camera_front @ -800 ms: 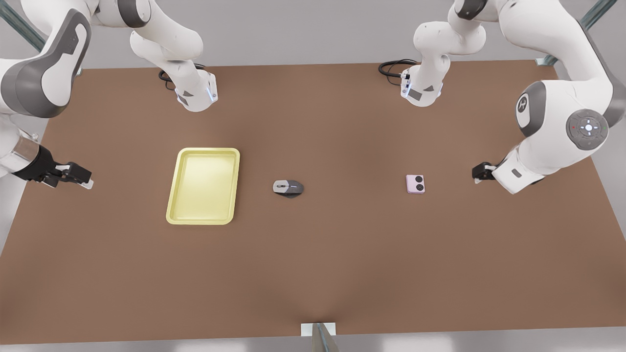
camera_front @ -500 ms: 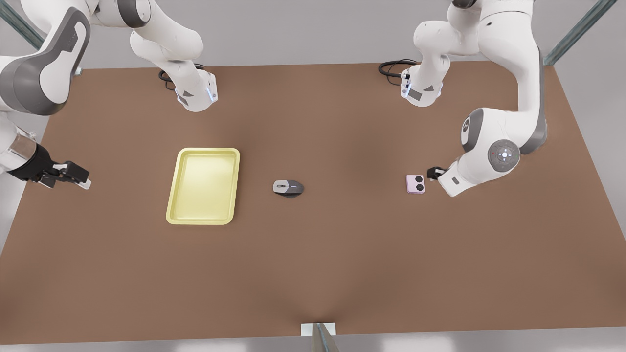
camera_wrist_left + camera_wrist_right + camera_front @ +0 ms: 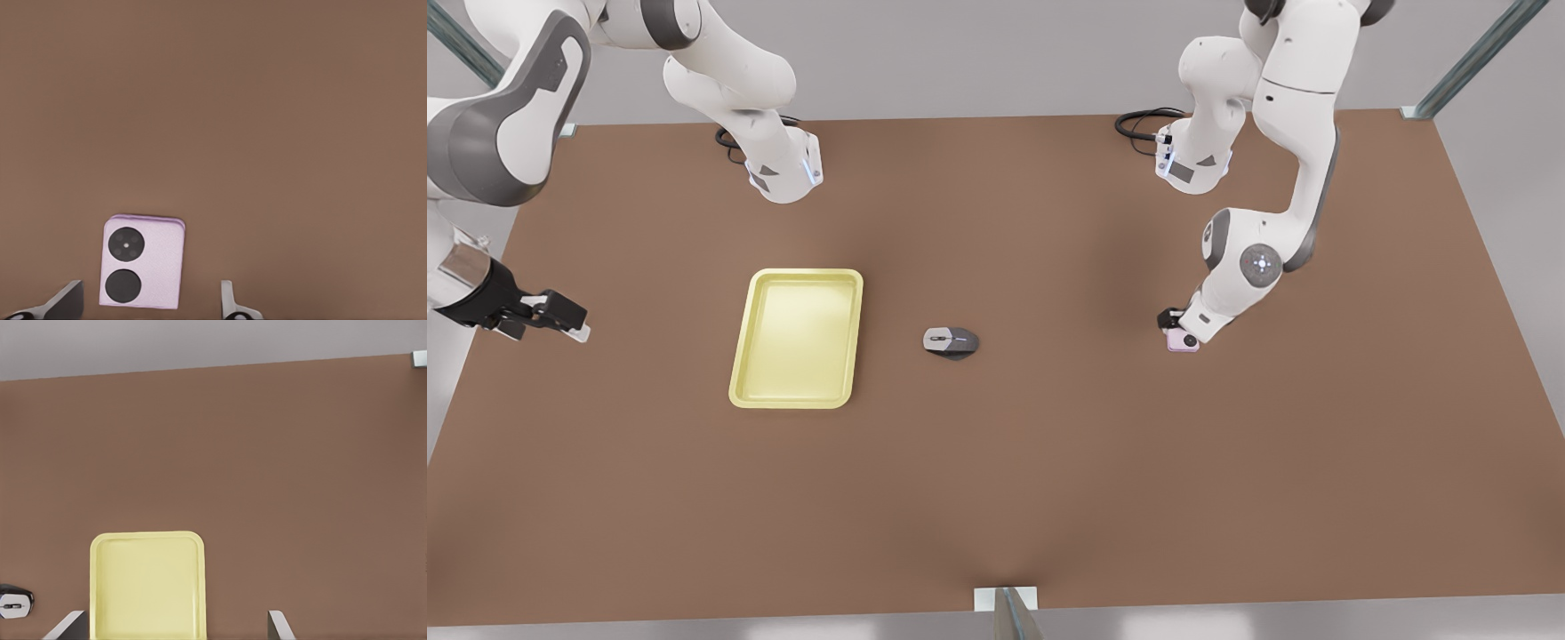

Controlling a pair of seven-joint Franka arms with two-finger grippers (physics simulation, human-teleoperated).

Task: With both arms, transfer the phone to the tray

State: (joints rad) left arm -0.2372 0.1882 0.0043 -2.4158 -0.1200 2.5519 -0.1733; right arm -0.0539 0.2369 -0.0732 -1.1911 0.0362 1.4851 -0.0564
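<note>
Left gripper [image 3: 1172,318] is right over the phone [image 3: 141,261], fingers spread, phone off-centre between them, so we'd centre before closing. Right gripper [image 3: 560,318] waits open, well beyond the tray [image 3: 797,338] from the phone.

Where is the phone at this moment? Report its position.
The phone lies flat on the table toward the front view's right, well apart from the mouse, directly beneath the open left gripper.
</note>
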